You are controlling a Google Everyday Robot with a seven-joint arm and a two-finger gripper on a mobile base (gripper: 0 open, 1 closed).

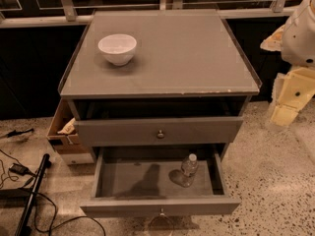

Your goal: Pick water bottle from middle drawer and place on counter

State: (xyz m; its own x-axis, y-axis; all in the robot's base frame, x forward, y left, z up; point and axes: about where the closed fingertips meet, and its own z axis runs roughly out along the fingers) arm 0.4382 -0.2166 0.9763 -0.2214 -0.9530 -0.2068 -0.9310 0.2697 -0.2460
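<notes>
The water bottle (188, 169), clear with a white cap, stands upright on the floor of the middle drawer (133, 180), near its right side. The drawer is pulled out, with its small metal pull at the front. The counter (177, 58) above it is flat and grey with a chipped pale front edge. My gripper (290, 100) is at the far right of the view, beside the cabinet's right side and above counter height, well apart from the bottle. The white arm housing (300, 33) sits above it.
A white bowl (117, 48) stands on the counter's back left. The upper drawer front with a round knob (160, 133) sits slightly out above the open drawer. A cardboard box (63, 129) is left of the cabinet. Cables and a black pole (30, 193) lie on the floor at left.
</notes>
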